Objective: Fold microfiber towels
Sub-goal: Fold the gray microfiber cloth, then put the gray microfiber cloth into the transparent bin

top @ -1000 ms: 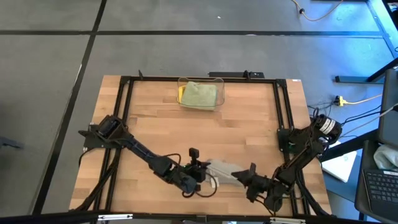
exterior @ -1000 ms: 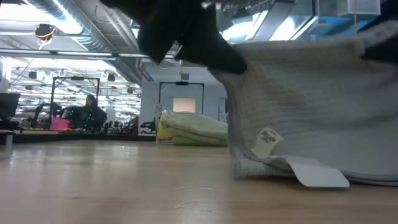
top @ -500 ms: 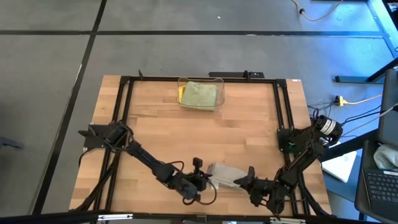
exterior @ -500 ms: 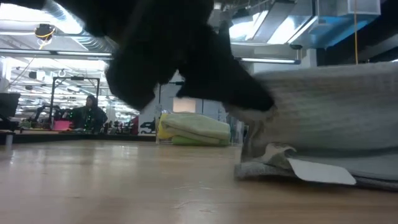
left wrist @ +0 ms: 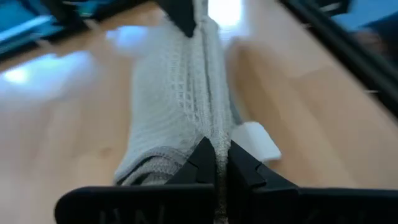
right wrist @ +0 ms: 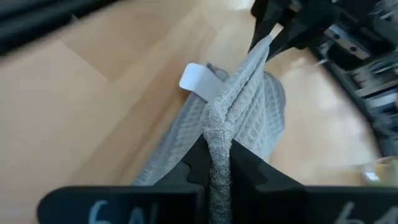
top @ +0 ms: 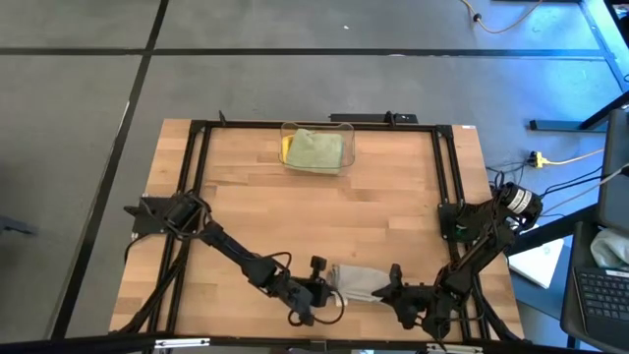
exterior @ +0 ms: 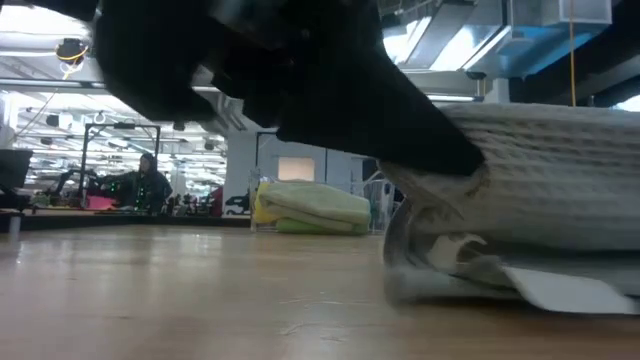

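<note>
A grey towel [top: 359, 280] stretches between my two grippers close to the table's near edge. My left gripper [top: 327, 286] is shut on its left end and my right gripper [top: 389, 286] on its right end. In the low view the towel [exterior: 540, 190] sags under the dark left gripper [exterior: 300, 90], and its lower folds and white tag [exterior: 565, 292] lie on the wood. The left wrist view looks along the towel's ridge [left wrist: 202, 93] to the right gripper [left wrist: 186, 15]. My left gripper pinches the towel's upper ridge at its left end [left wrist: 214, 134] between its two fingers, slanting down from the table's left. The ridge runs taut to the other gripper, and cloth falls from it onto the table. My right gripper pinches the bunched upper edge at the towel's right end [right wrist: 216, 124] between its two fingers, slanting down from the table's right; several layers seem gathered there. The cloth slopes away from the fingers, and its lower part rests on the table.
A clear bin [top: 316, 147] at the table's far middle holds folded towels, a pale sage one on top of a yellow one, also in the low view [exterior: 310, 208]. A black frame [top: 197, 177] runs along the table's sides. Bare wood lies between bin and grippers.
Both grippers have sunk and come a little toward the table's near edge, tipping more downward. The towel between them hung as a tall sheet. Its top has come down and its lower part has piled into folds on the table.
</note>
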`<state>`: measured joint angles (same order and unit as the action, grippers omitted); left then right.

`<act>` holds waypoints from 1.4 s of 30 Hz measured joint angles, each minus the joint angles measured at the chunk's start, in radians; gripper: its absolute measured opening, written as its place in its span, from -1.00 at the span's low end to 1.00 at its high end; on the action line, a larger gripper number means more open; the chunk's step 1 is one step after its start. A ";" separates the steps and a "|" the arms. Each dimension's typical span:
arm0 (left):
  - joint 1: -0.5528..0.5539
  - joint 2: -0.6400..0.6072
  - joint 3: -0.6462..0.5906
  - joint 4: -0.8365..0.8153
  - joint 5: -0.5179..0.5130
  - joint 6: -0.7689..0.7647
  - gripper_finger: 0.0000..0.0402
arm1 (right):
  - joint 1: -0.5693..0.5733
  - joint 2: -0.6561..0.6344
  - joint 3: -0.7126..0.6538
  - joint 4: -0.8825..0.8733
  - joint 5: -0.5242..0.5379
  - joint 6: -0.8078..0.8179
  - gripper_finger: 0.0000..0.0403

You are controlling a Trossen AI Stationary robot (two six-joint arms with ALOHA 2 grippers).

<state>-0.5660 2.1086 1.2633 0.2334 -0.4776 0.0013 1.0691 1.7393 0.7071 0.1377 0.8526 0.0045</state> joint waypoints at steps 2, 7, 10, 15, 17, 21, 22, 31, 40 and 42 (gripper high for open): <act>0.008 0.000 0.000 -0.002 0.066 -0.001 -1.00 | 0.000 0.000 0.001 0.001 -0.029 0.028 -0.85; 0.011 0.000 -0.003 -0.022 0.116 0.000 -0.86 | 0.003 0.000 -0.003 -0.020 -0.070 0.099 -0.78; 0.009 0.000 -0.005 -0.054 0.122 -0.022 -0.71 | 0.006 0.000 -0.005 -0.030 -0.078 0.136 -0.65; 0.012 0.000 -0.005 -0.109 0.063 -0.070 -0.46 | 0.007 0.000 -0.005 -0.058 -0.072 0.175 -0.38; 0.012 0.000 -0.005 -0.106 0.056 -0.074 -0.40 | 0.008 0.000 -0.005 -0.057 -0.076 0.175 -0.27; 0.011 0.000 -0.005 -0.104 0.057 -0.074 -0.36 | 0.008 0.000 -0.005 -0.044 -0.100 0.175 -0.10; 0.009 0.000 -0.005 -0.105 0.056 -0.073 -0.37 | 0.008 0.000 -0.005 -0.042 -0.101 0.175 -0.07; -0.041 -0.114 -0.004 -0.248 -0.160 -0.102 -0.37 | 0.056 -0.014 -0.003 -0.028 -0.091 0.255 0.04; -0.015 -0.118 0.003 -0.124 -0.124 0.243 -0.23 | 0.087 -0.117 -0.002 -0.083 -0.087 0.733 0.04; 0.015 -0.118 0.015 -0.076 -0.118 0.158 -0.18 | 0.086 -0.144 -0.002 -0.124 -0.085 0.940 0.04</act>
<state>-0.5505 1.9903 1.2785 0.1571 -0.5951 0.1590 1.1549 1.5953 0.7055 0.0137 0.7680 0.9441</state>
